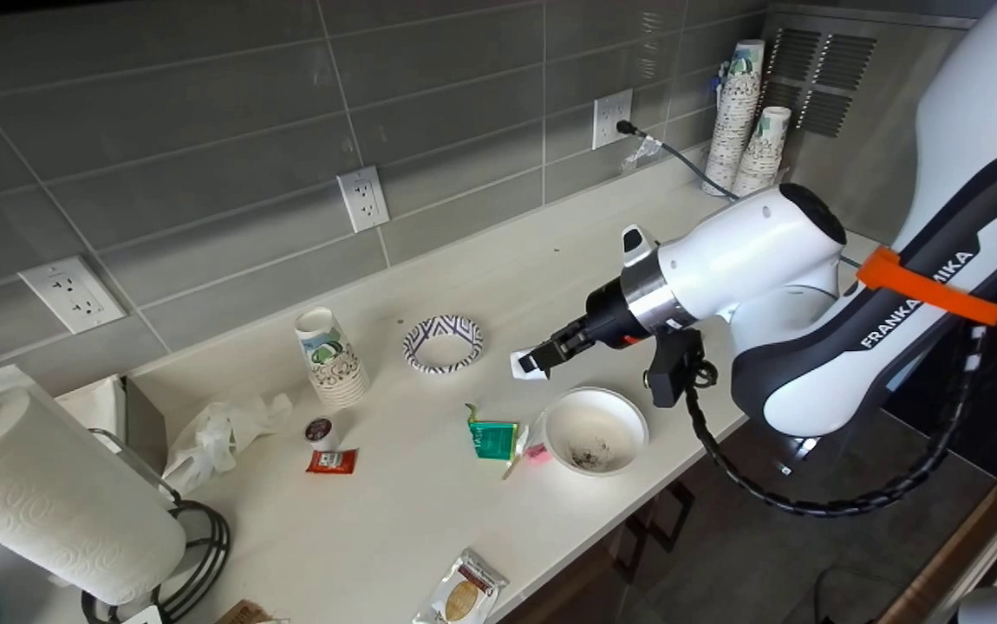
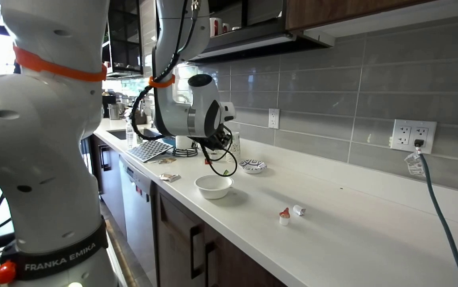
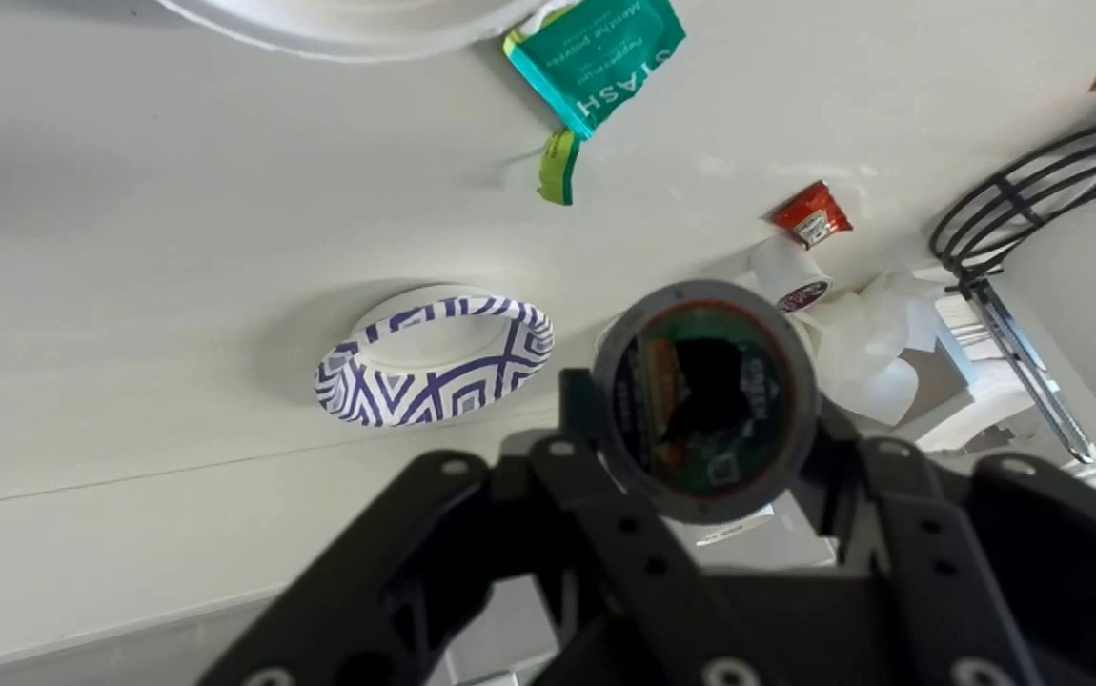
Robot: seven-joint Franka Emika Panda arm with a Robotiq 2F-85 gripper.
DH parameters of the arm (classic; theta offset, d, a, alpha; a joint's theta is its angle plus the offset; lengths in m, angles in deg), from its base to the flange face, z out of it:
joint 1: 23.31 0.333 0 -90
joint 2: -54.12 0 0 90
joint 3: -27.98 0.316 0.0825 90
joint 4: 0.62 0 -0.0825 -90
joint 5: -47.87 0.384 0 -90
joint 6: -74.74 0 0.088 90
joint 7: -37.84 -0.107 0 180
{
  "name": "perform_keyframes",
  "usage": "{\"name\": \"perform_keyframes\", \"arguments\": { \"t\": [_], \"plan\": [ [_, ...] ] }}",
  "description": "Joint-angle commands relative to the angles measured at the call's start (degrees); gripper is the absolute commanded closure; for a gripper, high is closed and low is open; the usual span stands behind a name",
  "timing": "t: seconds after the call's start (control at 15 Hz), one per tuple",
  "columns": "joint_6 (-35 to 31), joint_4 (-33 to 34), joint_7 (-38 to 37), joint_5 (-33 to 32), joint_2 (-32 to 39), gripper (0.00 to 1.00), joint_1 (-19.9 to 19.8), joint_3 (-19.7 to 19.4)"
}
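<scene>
My gripper (image 1: 544, 355) is shut on a white coffee pod (image 1: 524, 367) and holds it above the counter. In the wrist view, the pod's round grey-rimmed lid (image 3: 769, 400) faces the camera, green with a torn dark hole. A white bowl (image 1: 640, 425) with dark grounds inside stands near the counter's front edge, close to the gripper; it also shows in an exterior view (image 2: 214, 193). A purple-patterned paper bowl (image 1: 414, 348) stands towards the wall; it also shows in the wrist view (image 3: 443, 398). A green tea packet (image 1: 494, 440) lies beside the white bowl. The fingertips are hidden in an exterior view.
A paper cup stack (image 1: 338, 368), another pod (image 1: 322, 433) and a red packet (image 1: 331, 462) stand farther along. A paper towel roll (image 1: 56, 494) is at the end. A foil packet (image 1: 464, 592) lies near the edge. A small red-topped cup (image 2: 284, 218) stands on the counter.
</scene>
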Motion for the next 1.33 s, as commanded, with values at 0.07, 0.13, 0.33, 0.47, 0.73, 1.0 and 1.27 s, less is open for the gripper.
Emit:
{"name": "perform_keyframes", "arguments": {
  "t": [0.07,0.13,0.33,0.47,0.73,1.0,1.27],
  "plan": [
    [-11.26,-0.96,-3.07,-4.82,2.56,0.76,-3.93,1.22],
    [-14.58,-1.28,-4.32,-6.86,3.33,0.76,-4.95,1.36],
    [-20.63,-2.22,-7.85,-13.49,4.38,0.76,-7.54,1.08],
    [-22.41,-2.81,-9.98,-17.19,4.38,0.76,-8.97,0.73],
    [-24.02,-3.48,-13.01,-22.12,3.35,0.76,-11.79,0.4],
    [-31.76,-3.79,-17.58,-26.68,1.76,0.76,-7.59,-7.62],
    [-40.32,-3.7,-21.03,-30.97,2.46,0.76,1.27,-20.51]
  ]
}}
